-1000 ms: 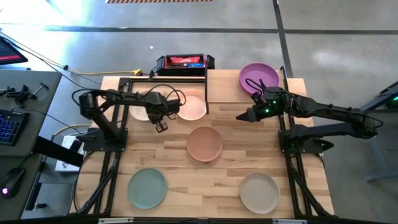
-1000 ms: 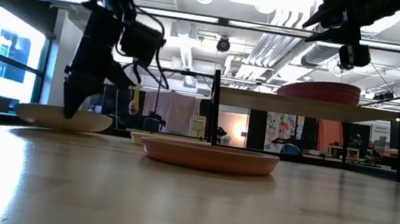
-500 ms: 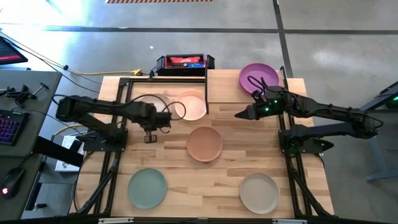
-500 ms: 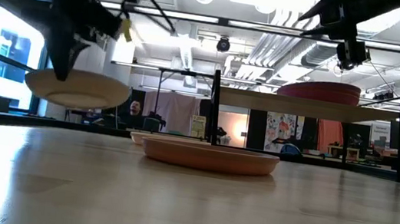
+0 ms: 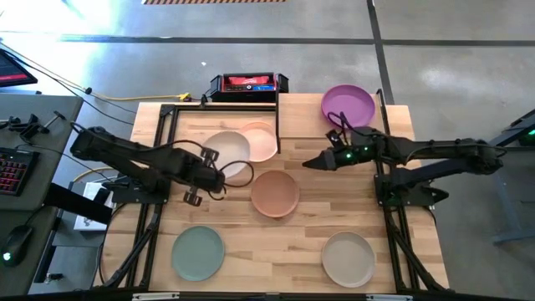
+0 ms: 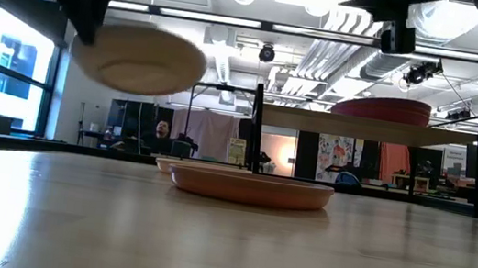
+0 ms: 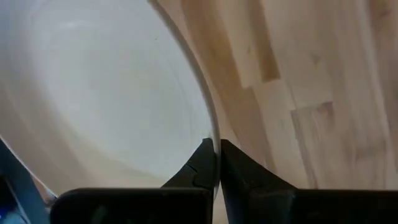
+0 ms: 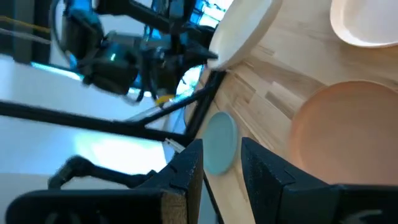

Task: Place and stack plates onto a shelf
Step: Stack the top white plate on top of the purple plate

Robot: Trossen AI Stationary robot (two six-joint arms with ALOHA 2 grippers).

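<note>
One plate in hand: I have the cream plate lifted clear of the table, pinched at its rim by the left gripper — fingers closed tight on the edge, as the left wrist view shows.
Its position: left-centre of the table, overlapping the near-left edge of the pale pink plate from above; in the low view it hangs high and tilted.
Why held so: I judge a rim pinch is the only hold a shallow plate allows, and the height is there to clear the shelf board.
Shelf: right of centre in the low view, already carrying a reddish stack; from above I cannot pick it out.
Other plates: tan plate at centre, mint plate near left, beige-grey plate near right, purple plate far right.
Right gripper: hovering right of the tan plate, jaws a little apart and holding nothing — moving in toward the middle, I think, to meet the carried plate.
Risk: a thin edge grip could let the plate swing or slip.
</note>
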